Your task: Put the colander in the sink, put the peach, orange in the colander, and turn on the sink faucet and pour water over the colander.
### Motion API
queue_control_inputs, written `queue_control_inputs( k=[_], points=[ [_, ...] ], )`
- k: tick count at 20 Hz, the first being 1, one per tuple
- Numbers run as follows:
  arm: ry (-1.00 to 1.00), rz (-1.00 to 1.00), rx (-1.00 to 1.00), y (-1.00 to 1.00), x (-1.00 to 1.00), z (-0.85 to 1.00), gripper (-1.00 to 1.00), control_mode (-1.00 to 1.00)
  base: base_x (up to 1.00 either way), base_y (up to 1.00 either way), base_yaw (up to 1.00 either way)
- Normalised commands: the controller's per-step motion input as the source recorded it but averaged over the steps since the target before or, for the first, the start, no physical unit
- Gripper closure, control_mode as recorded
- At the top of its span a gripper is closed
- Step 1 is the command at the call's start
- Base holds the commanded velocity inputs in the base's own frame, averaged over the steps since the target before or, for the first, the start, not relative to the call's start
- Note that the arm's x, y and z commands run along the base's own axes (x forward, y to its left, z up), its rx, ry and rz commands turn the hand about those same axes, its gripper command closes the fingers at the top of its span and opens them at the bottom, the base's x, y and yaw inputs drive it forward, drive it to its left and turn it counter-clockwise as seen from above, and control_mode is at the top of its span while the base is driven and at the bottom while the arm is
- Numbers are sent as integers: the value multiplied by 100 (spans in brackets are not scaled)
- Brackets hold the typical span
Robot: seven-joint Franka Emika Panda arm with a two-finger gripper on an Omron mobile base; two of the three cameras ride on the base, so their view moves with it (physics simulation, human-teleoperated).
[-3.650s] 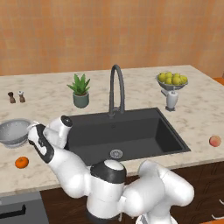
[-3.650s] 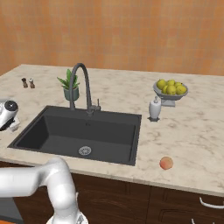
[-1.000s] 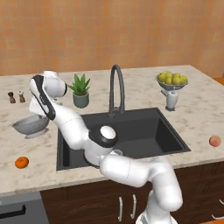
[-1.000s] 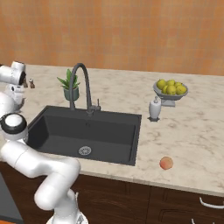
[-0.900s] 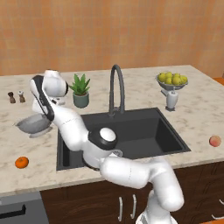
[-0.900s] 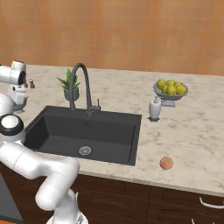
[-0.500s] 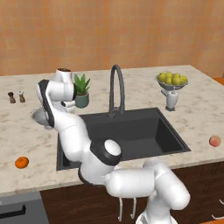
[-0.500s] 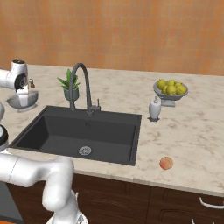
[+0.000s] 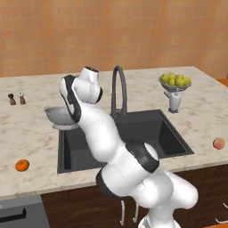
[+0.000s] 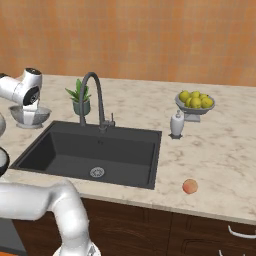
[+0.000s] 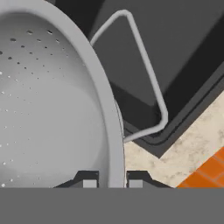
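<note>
The colander (image 9: 59, 116) is a silver perforated bowl held in the air just over the left rim of the sink (image 9: 147, 133). My gripper (image 11: 111, 181) is shut on the colander's rim (image 11: 109, 131), one fingertip inside and one outside. Its wire handle (image 11: 151, 74) hangs over the dark basin (image 11: 183, 48). In the right base view the colander (image 10: 30, 116) hangs under my hand beside the sink (image 10: 75, 147). The orange (image 9: 22, 165) lies on the front left counter. The peach (image 9: 218, 143) lies at the front right, and the peach (image 10: 189, 186) is seen near the counter's front edge. The sink faucet (image 9: 119, 91) arches behind the basin.
A potted plant (image 10: 80, 102) stands behind the faucet (image 10: 95, 97). A stemmed bowl of yellow-green fruit (image 9: 176, 82) and a soap dispenser (image 9: 174, 101) stand right of the sink. Two small shakers (image 9: 15, 99) sit at the far left.
The arm has swung right with the colander in its grip, carrying it from the left counter to the sink's left edge. The fruits have not moved.
</note>
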Motion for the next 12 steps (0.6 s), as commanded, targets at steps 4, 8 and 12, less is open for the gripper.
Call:
queue_control_inputs(
  k=[4, 8, 12],
  points=[
    [-4, 0, 1, -62, -78, 5, 100, -100, 0, 0, 0],
    [-2, 0, -1, -74, -59, 12, 100, -100, 0, 0, 0],
    [-2, 0, 0, -77, -58, 2, 100, -100, 0, 0, 0]
  ],
)
